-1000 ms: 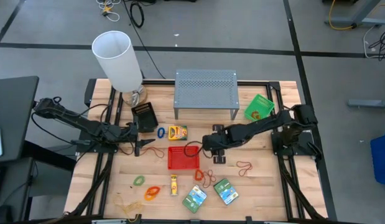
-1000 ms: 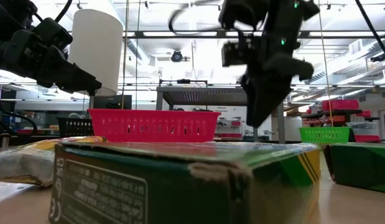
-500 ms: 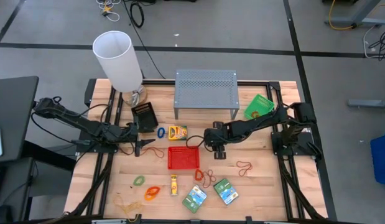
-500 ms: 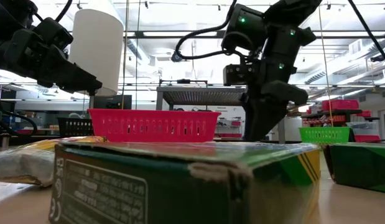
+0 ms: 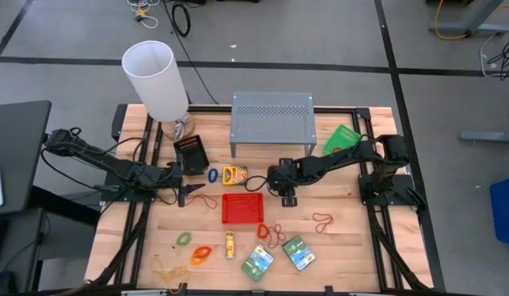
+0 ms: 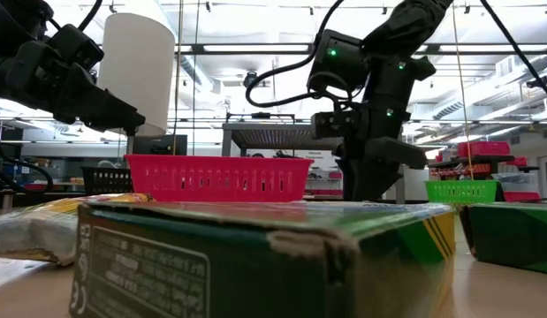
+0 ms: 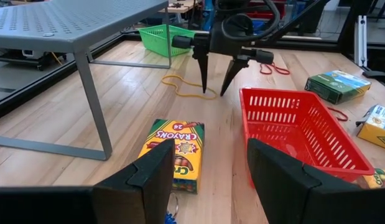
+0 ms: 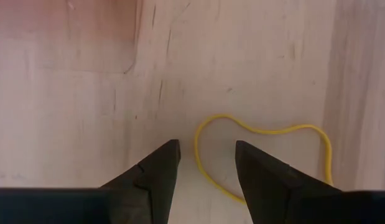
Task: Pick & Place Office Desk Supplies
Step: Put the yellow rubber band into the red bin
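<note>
Hovering over a yellow band (image 8: 264,149): right pincer (image 5: 289,197) points straight down at the worktop (image 5: 353,238), fingers spread, tips straddling one end of the loop, not yet pinching it. Looks like a vertical approach so the tips can close on a thin band lying flat.

Largest to smallest:
- Lampshade (image 5: 156,80) at 10 o'clock, stand (image 5: 271,120) at 12; neither is a task item.
- Red tray (image 5: 242,208) at centre, open side up, apparently the drop target; the band lies just off its 2 o'clock corner.
- Green tray (image 5: 343,141) at 2 o'clock.
- Black box (image 5: 191,152) at 10 o'clock of the red tray.
- Crayon box (image 7: 175,154) flat, just at 12 o'clock of the red tray.
- Two packets (image 5: 277,256) at 6 o'clock.
- More bands scattered: blue (image 5: 212,175) beside the crayons, red (image 5: 323,220) at 4 o'clock, green (image 5: 183,238) and orange (image 5: 201,255) at 7 o'clock.

Left pincer (image 5: 185,194) waits at 9 o'clock of the red tray, fingers spread, empty, aimed toward the crayons, clear of the right arm's path.
</note>
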